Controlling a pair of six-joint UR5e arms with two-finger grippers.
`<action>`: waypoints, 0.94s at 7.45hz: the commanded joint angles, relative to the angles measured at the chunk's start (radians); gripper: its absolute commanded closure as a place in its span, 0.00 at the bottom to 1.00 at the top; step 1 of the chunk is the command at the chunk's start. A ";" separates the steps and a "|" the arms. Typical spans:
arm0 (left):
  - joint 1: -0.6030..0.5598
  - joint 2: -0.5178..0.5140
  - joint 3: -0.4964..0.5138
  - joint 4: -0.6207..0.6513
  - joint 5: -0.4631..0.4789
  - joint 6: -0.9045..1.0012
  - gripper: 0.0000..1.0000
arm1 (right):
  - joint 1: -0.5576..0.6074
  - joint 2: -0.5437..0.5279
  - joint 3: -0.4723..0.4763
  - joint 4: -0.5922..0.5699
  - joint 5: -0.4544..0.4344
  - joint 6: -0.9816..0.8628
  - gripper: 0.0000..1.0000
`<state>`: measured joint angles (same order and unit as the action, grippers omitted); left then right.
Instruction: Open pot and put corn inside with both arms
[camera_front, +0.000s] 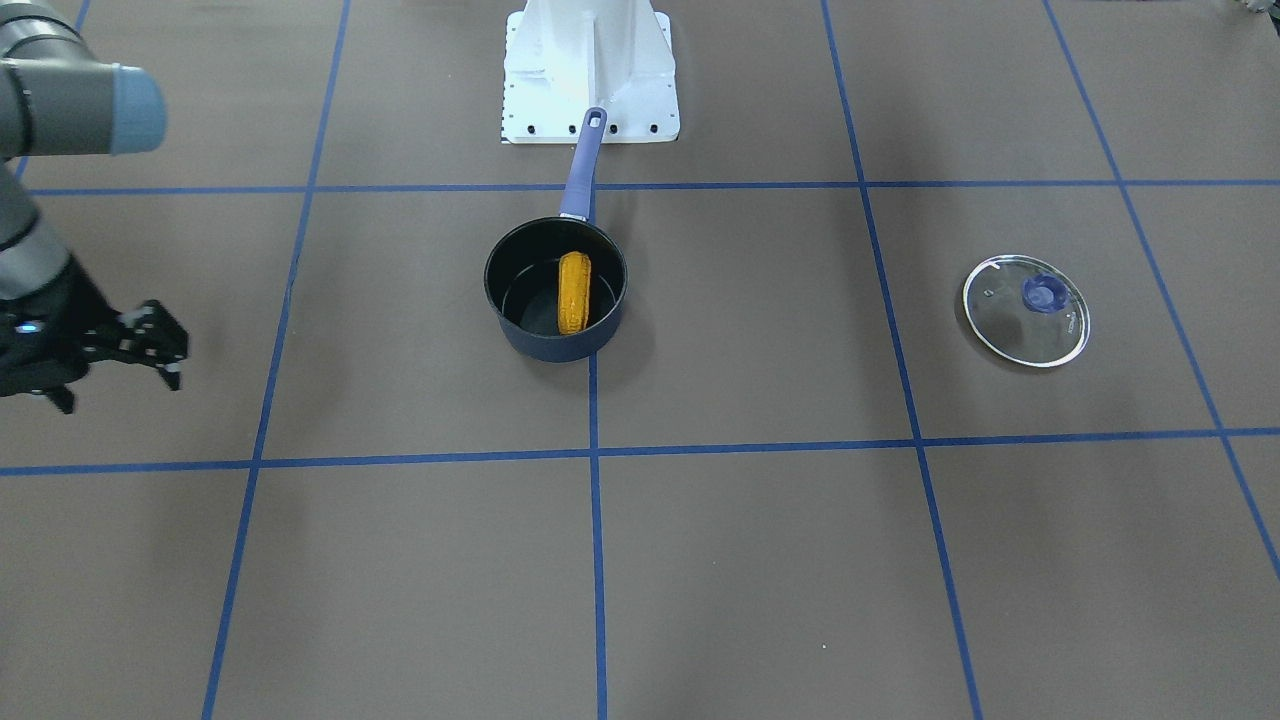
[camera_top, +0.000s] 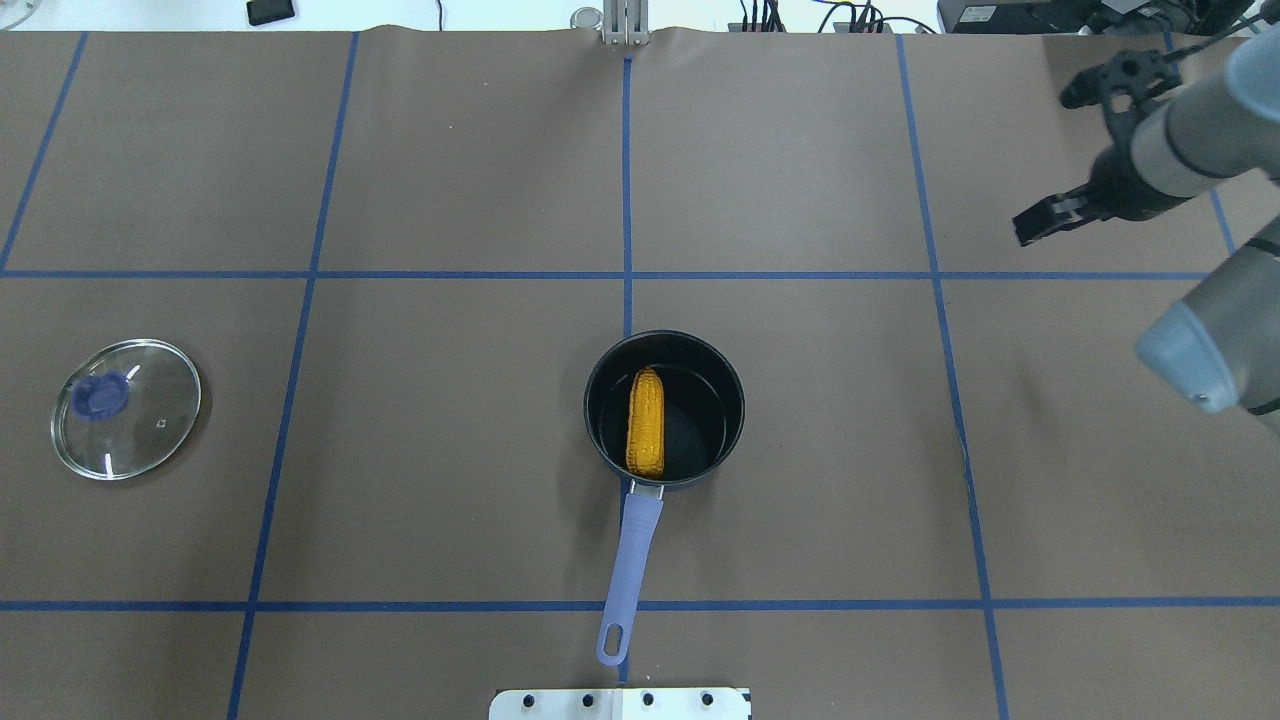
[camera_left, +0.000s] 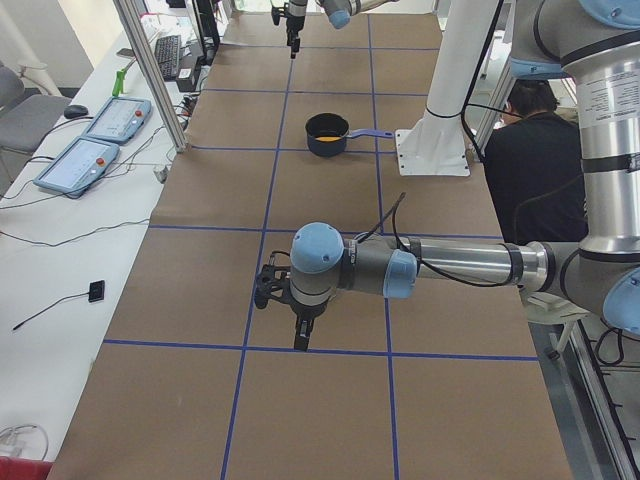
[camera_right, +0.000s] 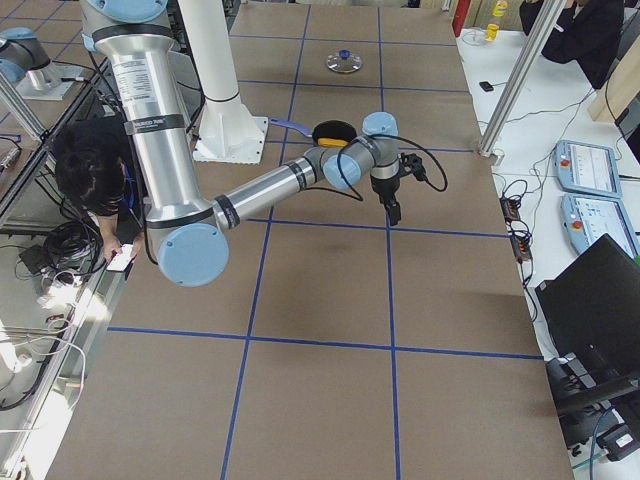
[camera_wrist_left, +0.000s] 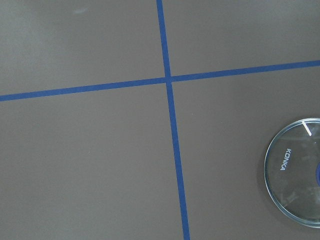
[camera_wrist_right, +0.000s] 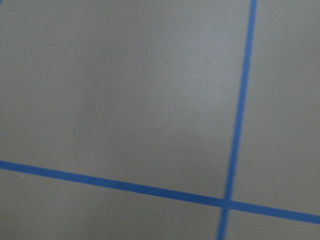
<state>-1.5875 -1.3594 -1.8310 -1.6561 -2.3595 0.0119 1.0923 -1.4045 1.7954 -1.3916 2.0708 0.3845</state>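
Note:
The dark pot (camera_front: 560, 345) with a purple handle stands open at the table's middle, also in the overhead view (camera_top: 736, 400). The orange-yellow corn (camera_front: 574, 292) lies inside it (camera_top: 646, 422). The glass lid (camera_front: 1026, 310) with a blue knob lies flat on the table far to the robot's left (camera_top: 126, 408), and partly shows in the left wrist view (camera_wrist_left: 297, 172). My right gripper (camera_top: 1055, 155) is open and empty, far to the pot's right (camera_front: 120, 390). My left gripper (camera_left: 300, 325) shows only in the exterior left view, above the table; I cannot tell if it is open or shut.
The white base pedestal (camera_front: 590, 70) stands just behind the pot's handle. Blue tape lines divide the brown table. A person (camera_left: 525, 140) sits beside the pedestal. Teach pendants (camera_left: 95, 140) lie on the side bench.

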 joint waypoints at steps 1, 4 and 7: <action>0.011 0.000 -0.002 0.070 0.003 0.006 0.01 | 0.256 -0.164 -0.025 -0.010 0.148 -0.356 0.00; 0.009 0.012 0.004 0.062 0.000 0.008 0.01 | 0.550 -0.261 -0.088 -0.099 0.243 -0.643 0.00; 0.008 0.017 0.019 0.065 -0.003 0.003 0.01 | 0.595 -0.346 -0.094 -0.101 0.172 -0.650 0.00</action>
<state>-1.5794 -1.3432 -1.8209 -1.5931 -2.3614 0.0168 1.6752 -1.7284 1.7038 -1.4882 2.2885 -0.2606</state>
